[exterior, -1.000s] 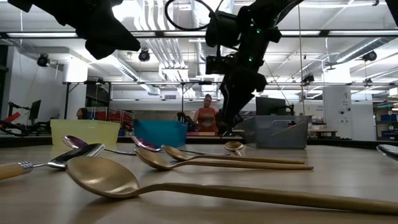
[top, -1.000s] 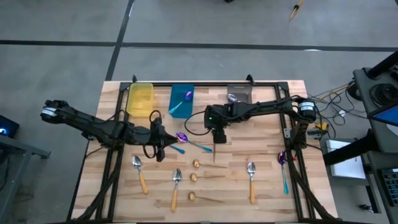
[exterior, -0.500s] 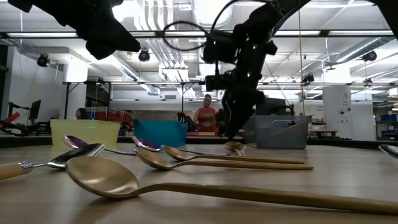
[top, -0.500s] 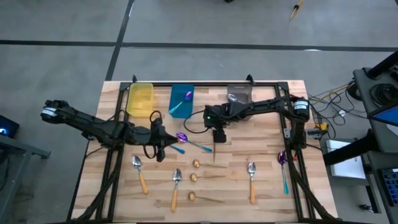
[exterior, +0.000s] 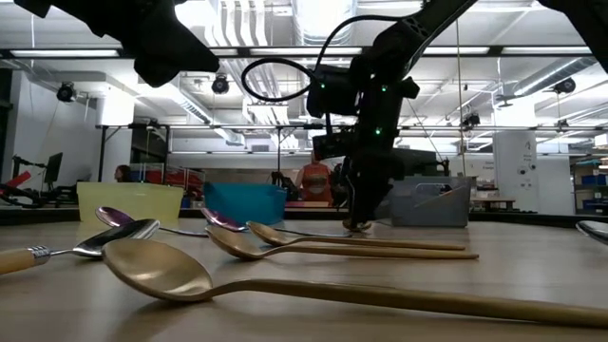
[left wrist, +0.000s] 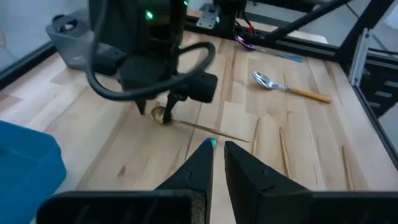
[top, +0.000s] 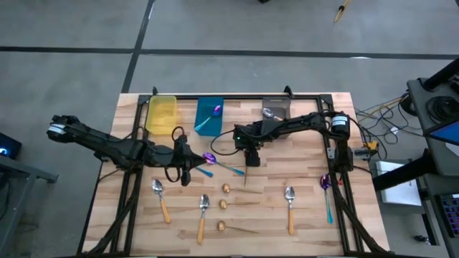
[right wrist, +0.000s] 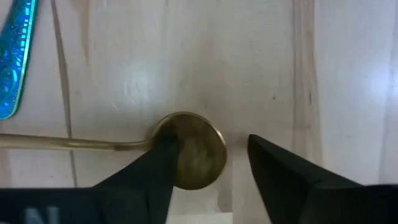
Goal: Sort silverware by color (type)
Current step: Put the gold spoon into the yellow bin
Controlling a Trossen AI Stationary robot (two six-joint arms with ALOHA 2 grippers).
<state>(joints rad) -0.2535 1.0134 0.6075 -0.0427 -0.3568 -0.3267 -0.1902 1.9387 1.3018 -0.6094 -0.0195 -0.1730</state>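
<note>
My right gripper (right wrist: 205,155) is open, pointing down, low over the table's middle. Its fingers stand on either side of the bowl of a thin gold spoon (right wrist: 189,152) (left wrist: 161,114) that lies flat. My left gripper (left wrist: 217,155) (top: 190,170) hovers left of centre, shut and empty, high above a teal spoon handle. A purple spoon (top: 209,158) lies beside it. Three more gold spoons (top: 223,204), three orange-handled silver spoons (top: 204,204) and another purple one (top: 325,183) lie on the near half of the table. My left gripper holds nothing; only the tip of the teal handle on the table (left wrist: 212,144) shows past the fingers, and the gripper hides the rest of that spoon. My right gripper: one finger (right wrist: 152,171) overlaps the rim of the gold bowl by its neck; I cannot tell whether it touches.
A yellow bin (top: 161,115), a blue bin (top: 209,118) with a purple spoon inside and a grey bin (top: 276,109) with a silver spoon inside stand along the far edge. A teal handle end (right wrist: 15,56) lies close to the gold spoon. People show in the room behind.
My right gripper has come down from above the table until its fingertips stand at the gold spoon's bowl, shifting slightly toward the table's left. The gold spoon has stayed where it was.
</note>
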